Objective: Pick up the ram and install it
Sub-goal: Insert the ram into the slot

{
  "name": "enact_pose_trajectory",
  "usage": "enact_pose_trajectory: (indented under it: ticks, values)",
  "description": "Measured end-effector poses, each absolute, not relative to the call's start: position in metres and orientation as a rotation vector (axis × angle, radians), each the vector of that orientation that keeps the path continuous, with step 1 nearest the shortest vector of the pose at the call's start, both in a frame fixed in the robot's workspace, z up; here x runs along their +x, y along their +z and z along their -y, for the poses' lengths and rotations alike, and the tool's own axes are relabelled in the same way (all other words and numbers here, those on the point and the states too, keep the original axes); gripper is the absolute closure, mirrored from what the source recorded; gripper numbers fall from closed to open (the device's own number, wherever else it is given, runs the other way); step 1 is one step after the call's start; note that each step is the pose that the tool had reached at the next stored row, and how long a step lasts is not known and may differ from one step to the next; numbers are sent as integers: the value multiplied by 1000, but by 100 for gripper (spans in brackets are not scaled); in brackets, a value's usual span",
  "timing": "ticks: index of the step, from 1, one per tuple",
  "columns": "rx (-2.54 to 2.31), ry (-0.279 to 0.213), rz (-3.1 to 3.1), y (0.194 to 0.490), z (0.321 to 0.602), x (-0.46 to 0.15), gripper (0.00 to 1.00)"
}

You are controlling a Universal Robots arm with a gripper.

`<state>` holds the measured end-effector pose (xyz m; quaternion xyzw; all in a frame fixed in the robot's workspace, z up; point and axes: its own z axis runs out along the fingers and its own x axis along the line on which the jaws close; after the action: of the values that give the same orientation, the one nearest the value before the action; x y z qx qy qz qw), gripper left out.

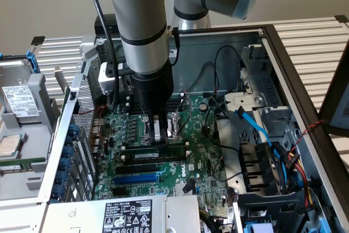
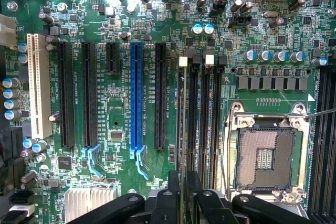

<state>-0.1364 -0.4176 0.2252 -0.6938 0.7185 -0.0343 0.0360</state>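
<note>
The ram (image 1: pixel 146 155), a thin green stick with a small white label, stands on edge in a black memory slot of the motherboard (image 1: pixel 199 167) inside the open computer case. My gripper (image 1: pixel 164 137) hangs straight above it, fingertips down at its top edge. In the wrist view I see the ram (image 2: pixel 182 124) edge-on, running along the first of the black memory slots (image 2: pixel 205 119) beside the white latches. There my gripper (image 2: pixel 183 179) straddles that edge, with the fingers (image 2: pixel 173 184) slightly apart on either side, so it is open.
A blue expansion slot (image 2: pixel 136 98) and black slots lie beside the memory slots, and the bare CPU socket (image 2: pixel 265 158) on the other side. Blue and black cables (image 1: pixel 256 126) hang at the exterior view's right. A hard drive (image 1: pixel 19 105) sits outside the case at the exterior view's left.
</note>
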Motion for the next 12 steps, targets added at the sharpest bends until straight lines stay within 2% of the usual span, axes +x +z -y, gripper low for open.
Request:
enact_pose_trajectory:
  ticks: [8, 12]
  values:
    - [-2135, -97, -2211, 236, 418, -136, 79]
    - [-2152, -63, -2228, 242, 418, -134, 79]
